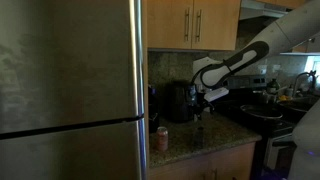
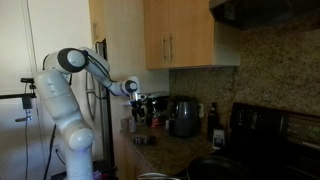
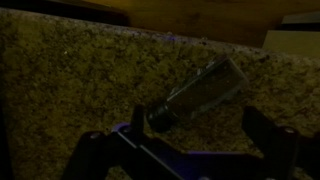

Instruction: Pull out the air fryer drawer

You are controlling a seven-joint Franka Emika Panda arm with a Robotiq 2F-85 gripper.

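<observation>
Just beside claw [image 1: 199, 108] — air fryer [image 1: 178, 102]

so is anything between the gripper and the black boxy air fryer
Nothing visible: the gripper hangs close beside the black boxy air fryer. The wrist view does show a dark slim bottle on the granite counter below the gripper.

White Franka arm [image 2: 62, 100] rises from its base, elbow bent, forearm sloping down. Its Robotiq gripper [image 1: 199, 104] hangs downward; the wrist view shows both fingers [image 3: 92, 150] spread wide apart.
</observation>
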